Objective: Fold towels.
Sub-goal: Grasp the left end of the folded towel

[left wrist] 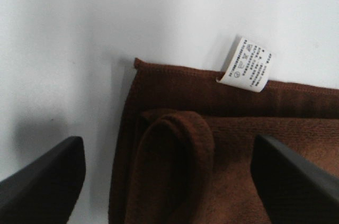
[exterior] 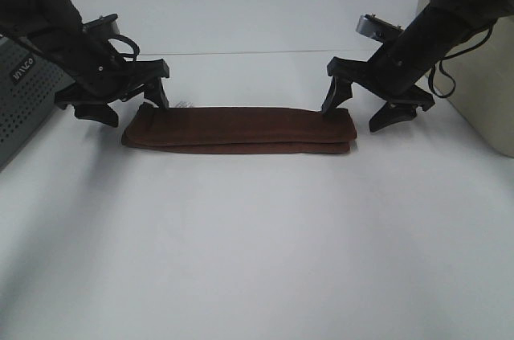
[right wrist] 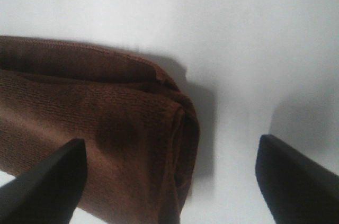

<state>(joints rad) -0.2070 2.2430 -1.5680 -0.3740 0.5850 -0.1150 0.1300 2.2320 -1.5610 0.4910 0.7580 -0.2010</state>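
A dark reddish-brown towel (exterior: 239,129) lies folded into a long narrow strip on the white table (exterior: 257,243). Its left end (left wrist: 175,144) shows a rolled fold and a small white tag (left wrist: 246,64) at the edge. The layered right end (right wrist: 106,128) fills part of the right wrist view. My left gripper (exterior: 128,103) stands open over the towel's left end, one finger on each side. Over the towel's right end my right gripper (exterior: 365,111) is open as well. Neither holds any cloth.
A grey perforated box (exterior: 24,99) sits at the left edge of the table. A beige block (exterior: 482,107) stands at the right edge behind my right arm.
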